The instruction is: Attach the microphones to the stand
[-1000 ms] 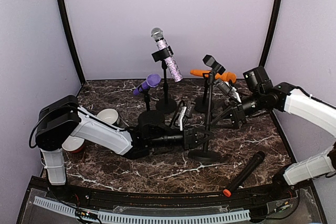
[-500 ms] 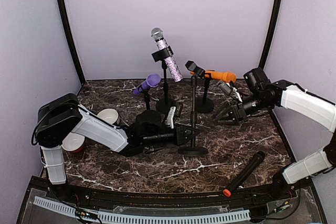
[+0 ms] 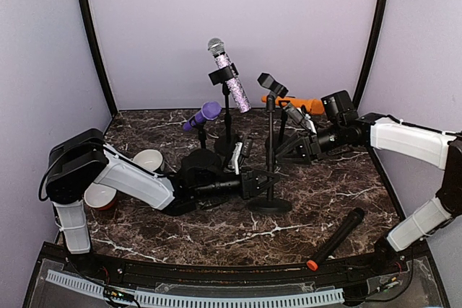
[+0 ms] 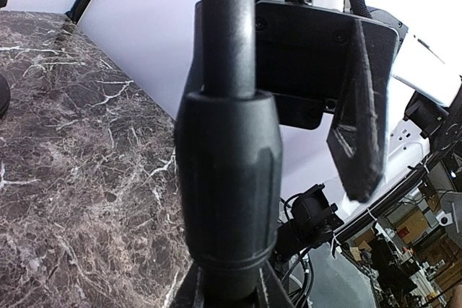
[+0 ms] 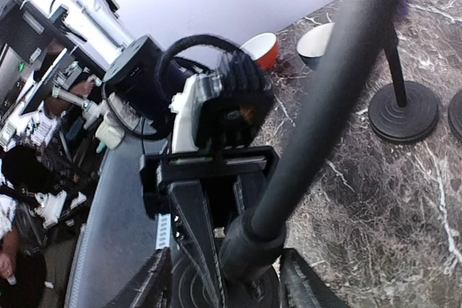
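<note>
Since a second ago the empty stand has slid a bit to the left. The right gripper has come in to its pole, with its jaws part open on both sides and a gap showing, and the left gripper squeezes the pole tight lower down. Behind this stand the glittery lilac microphone, purple microphone and orange microphone sit in other stands, and the black microphone lies on the table in front, off to the right.

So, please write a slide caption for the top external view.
Left pincer holds the empty stand by its pole; black microphone lies on the table.
</note>
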You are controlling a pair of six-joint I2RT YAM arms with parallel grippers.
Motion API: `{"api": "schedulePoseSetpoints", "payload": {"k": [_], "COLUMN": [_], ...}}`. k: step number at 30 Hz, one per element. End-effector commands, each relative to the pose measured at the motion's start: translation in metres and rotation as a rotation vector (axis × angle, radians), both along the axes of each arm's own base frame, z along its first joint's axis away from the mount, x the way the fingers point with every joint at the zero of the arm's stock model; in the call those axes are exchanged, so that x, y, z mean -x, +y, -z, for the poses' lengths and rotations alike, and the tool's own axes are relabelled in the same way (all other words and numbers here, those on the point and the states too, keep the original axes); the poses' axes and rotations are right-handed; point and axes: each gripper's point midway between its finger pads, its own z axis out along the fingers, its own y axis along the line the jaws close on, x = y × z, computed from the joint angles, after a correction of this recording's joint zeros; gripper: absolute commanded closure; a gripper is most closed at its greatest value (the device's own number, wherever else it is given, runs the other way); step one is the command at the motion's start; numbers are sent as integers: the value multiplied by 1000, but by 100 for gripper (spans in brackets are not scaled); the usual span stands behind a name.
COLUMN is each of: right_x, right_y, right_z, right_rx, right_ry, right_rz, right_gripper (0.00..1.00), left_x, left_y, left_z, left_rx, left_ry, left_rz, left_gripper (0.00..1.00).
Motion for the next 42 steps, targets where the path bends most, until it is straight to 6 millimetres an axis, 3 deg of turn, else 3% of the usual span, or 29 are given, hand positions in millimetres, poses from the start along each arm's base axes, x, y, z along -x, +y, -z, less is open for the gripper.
{"api": "schedulePoseSetpoints", "payload": {"k": [1, 8, 10, 12, 13, 17, 19, 22, 26, 30, 31, 35, 42], "right_x": [4, -12, -19, -42, -45, -26, -21, -26, -19, -12, -9, 1, 11], "right_y": [16, 20, 21, 15, 16, 31, 28, 9, -9, -16, -17, -11, 2], "right_z": [-27, -16, -15, -8, -9, -29, -34, -36, -41, -56, -49, -45, -51], "right_rx": [-94, -17, 42, 195, 232, 208, 204, 215, 144, 35, 30, -31, -131], "right_ry": [-55, 9, -21, -139, -182, -180, -171, -205, -223, -235, -217, -165, -57], "right_rz": [-61, 52, 131, 341, 381, 314, 294, 293, 193, 123, 113, 28, -66], "right_gripper": [57, 99, 100, 100, 100, 100, 100, 87, 54, 40, 37, 31, 40], "left_x": [8, -4, -14, -26, -32, -44, -43, -38, -19, -1, 3, 12, 16], "left_y": [1, 0, -1, 0, 1, 2, 2, 3, 4, 9, 8, 3, -2], "left_z": [-72, -69, -68, -66, -64, -63, -62, -63, -77, -95, -98, -105, -106], "left_rx": [179, 144, 124, 104, 86, 54, 51, 45, 118, 230, 243, 269, 278], "left_ry": [-112, -106, -97, -82, -72, -79, -83, -95, -159, -198, -206, -212, -195], "left_rz": [34, -31, -82, -159, -201, -271, -266, -244, -137, -39, -19, 48, 89], "left_gripper": [100, 100, 100, 100, 100, 100, 100, 100, 100, 100, 100, 100, 100]}}
